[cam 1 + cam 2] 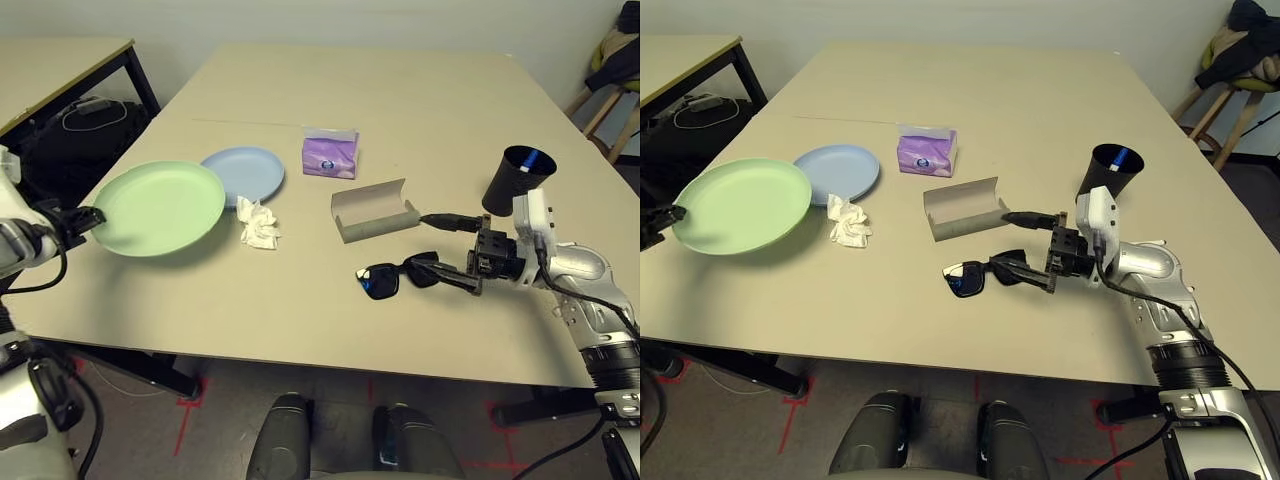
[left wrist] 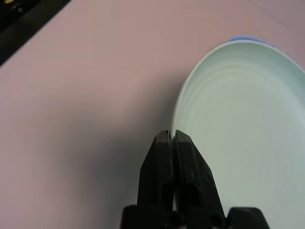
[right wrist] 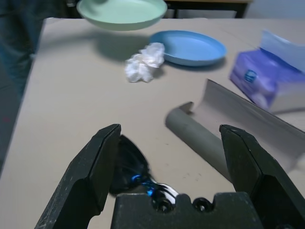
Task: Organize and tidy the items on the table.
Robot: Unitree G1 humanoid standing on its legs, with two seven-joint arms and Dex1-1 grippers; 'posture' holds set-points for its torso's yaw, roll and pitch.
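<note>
Left gripper (image 2: pixel 172 138) pinches green plate (image 1: pixel 160 207) rim, clear of the table (image 1: pixel 420 110); light, stiff, slick, may tilt; right gripper (image 1: pixel 452 247) spread wide by sunglasses (image 1: pixel 395 277).

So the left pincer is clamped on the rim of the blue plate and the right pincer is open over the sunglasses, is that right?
Not quite. The left pincer is clamped on the rim of the green plate, as the left wrist view shows; the blue plate lies on the table beyond it. The rest holds: the right pincer is open over the sunglasses.
</note>
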